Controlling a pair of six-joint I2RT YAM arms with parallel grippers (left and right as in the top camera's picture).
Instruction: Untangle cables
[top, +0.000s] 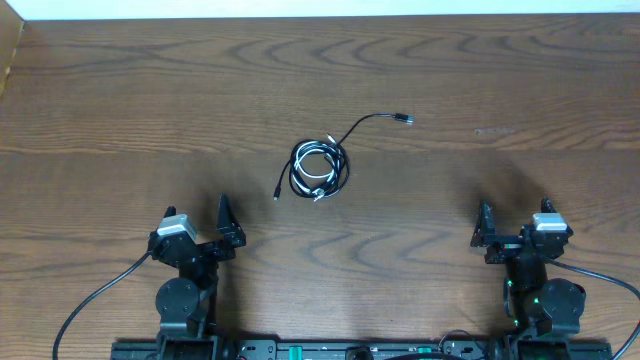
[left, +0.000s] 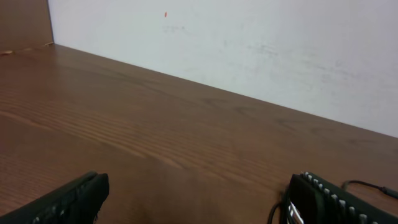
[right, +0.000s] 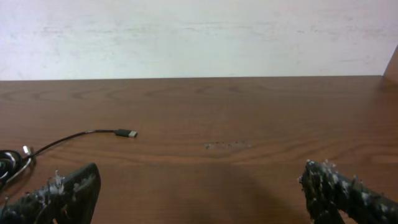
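At the near edge of the tabletop (top: 120, 100), the left jaws and the right jaws both stand wide apart, gripping nothing. Farther out, near the middle, the black cable (top: 352, 129) and white cable (top: 318, 190) lie coiled together, well apart from both. The black one's plug end (top: 403, 119) trails far-right.

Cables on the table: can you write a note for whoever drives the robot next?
Left gripper: open, empty, parked by the near edge.
Right gripper: open, empty, same.
Long thin black cord and shorter thin white cord: coiled together in the middle of the brown wooden table, one black plug end trailing out.
Done: nothing. Left: separate both cords.
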